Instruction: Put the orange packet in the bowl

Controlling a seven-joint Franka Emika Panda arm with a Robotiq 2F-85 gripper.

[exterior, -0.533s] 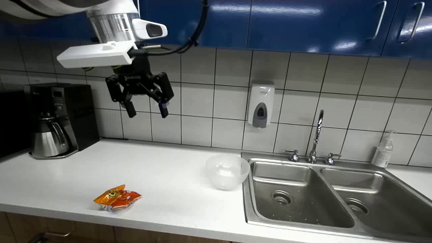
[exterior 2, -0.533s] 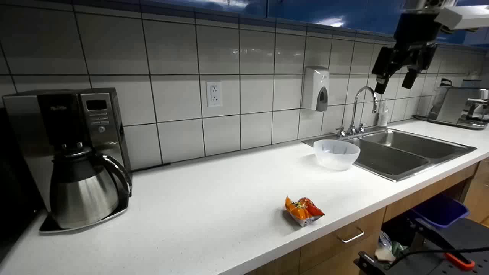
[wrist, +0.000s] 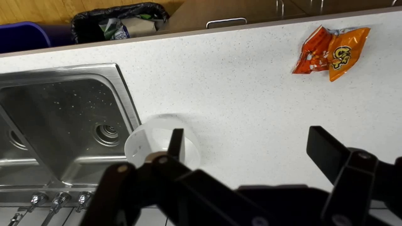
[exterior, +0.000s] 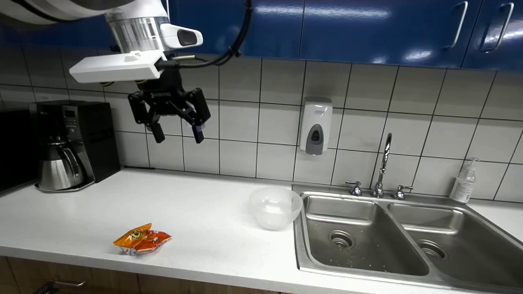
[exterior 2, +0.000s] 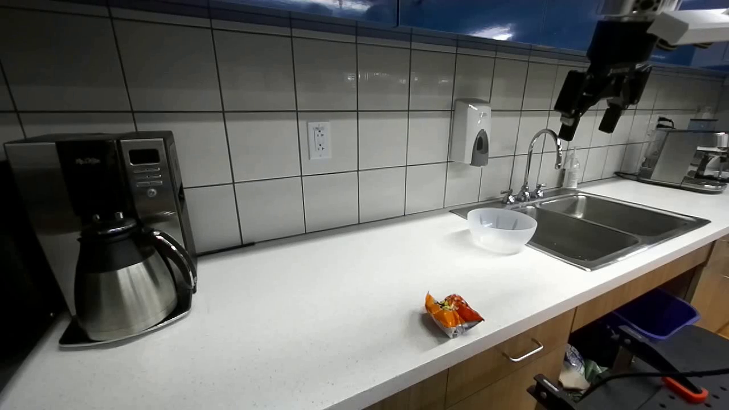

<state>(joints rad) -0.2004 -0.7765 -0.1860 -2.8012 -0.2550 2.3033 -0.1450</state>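
A black claw (exterior: 179, 138) hangs high over a white counter (exterior: 196, 204), released, its two fingers (wrist: 325, 152) spread wide apart. Beneath it, a translucent white bowl (wrist: 154, 138) stands upright; the wrist view shows it partly hidden behind one finger. The orange packet (wrist: 347, 53) lies crumpled on the counter, well below the claw and out on the other finger's side, near the front edge and well apart from the bowl. Just beyond the bowl lies a steel double sink (exterior: 302, 245); well away on the opposite side of the claw stands a coffee maker (exterior 2: 102, 176).
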